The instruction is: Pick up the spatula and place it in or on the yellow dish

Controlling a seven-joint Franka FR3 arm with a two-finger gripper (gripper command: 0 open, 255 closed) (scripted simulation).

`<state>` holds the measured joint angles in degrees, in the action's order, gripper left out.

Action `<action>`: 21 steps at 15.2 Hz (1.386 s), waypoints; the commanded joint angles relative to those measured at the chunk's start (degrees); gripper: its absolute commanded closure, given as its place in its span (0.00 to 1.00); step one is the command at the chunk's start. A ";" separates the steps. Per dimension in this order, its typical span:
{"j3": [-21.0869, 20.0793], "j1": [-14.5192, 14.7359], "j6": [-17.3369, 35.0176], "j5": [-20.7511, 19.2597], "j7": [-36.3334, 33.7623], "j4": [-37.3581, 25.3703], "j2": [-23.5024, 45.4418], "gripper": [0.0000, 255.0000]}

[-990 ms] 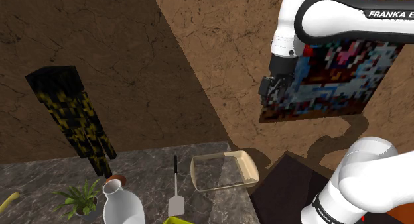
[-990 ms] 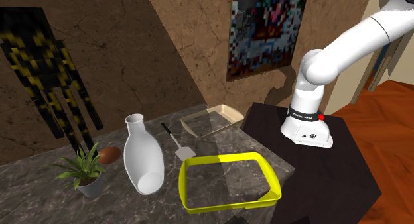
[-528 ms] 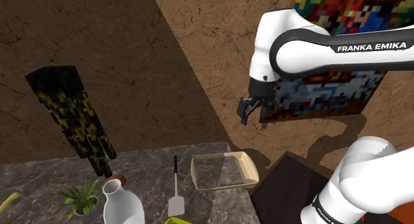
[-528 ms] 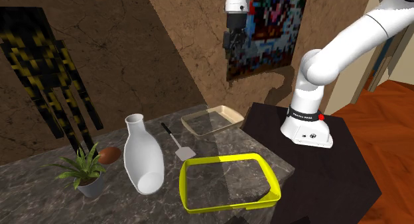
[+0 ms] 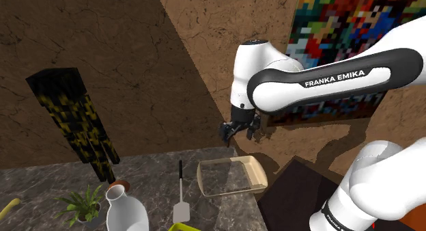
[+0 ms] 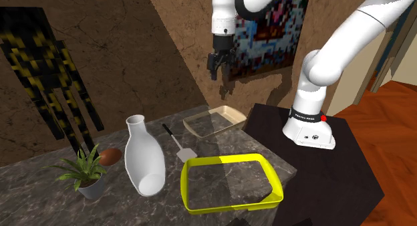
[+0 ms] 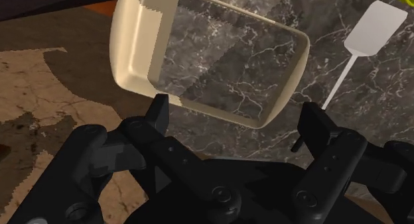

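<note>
On the counter (image 6: 40,198), a white jug (image 6: 144,158) stands left of the spatula (image 6: 179,146). The spatula lies flat between the jug and a cream tray (image 6: 230,112), its blade just beside the yellow dish's (image 6: 230,206) far rim. The jaws hang spread and empty high above the tray.
</note>
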<state>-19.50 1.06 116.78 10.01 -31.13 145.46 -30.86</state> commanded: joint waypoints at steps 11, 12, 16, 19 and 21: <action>-13.40 -3.96 18.92 -10.88 -25.71 -8.58 27.75 0.00; -13.89 -4.03 19.90 -13.25 -28.58 -9.91 30.53 0.00; -13.18 -1.94 22.32 -23.25 -39.92 -16.21 41.62 0.00; -10.70 1.44 22.92 -29.30 -46.89 -21.87 49.37 0.00; -8.77 3.97 22.97 -32.29 -50.59 -26.01 54.22 0.00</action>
<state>-29.10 3.83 139.44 -20.78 -79.61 120.93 21.24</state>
